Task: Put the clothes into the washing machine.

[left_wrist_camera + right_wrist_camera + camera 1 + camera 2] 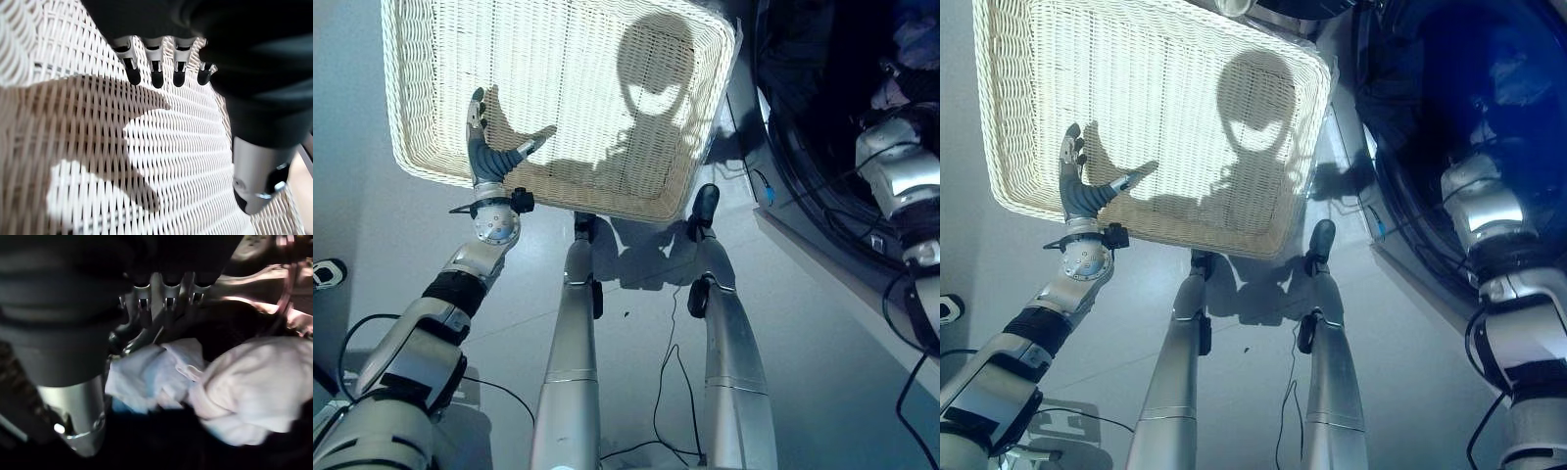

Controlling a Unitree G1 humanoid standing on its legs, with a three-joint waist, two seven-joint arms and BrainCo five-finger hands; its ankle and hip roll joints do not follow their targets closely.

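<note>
No text, label, number or sign can be read anywhere in these views. The woven wicker basket carries no tag or print, and the pale clothes inside the dark washing machine drum show no legible label.

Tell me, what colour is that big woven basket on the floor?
The basket is cream-white wicker, seen best in the left eye view; the left hand hovers over it.
</note>
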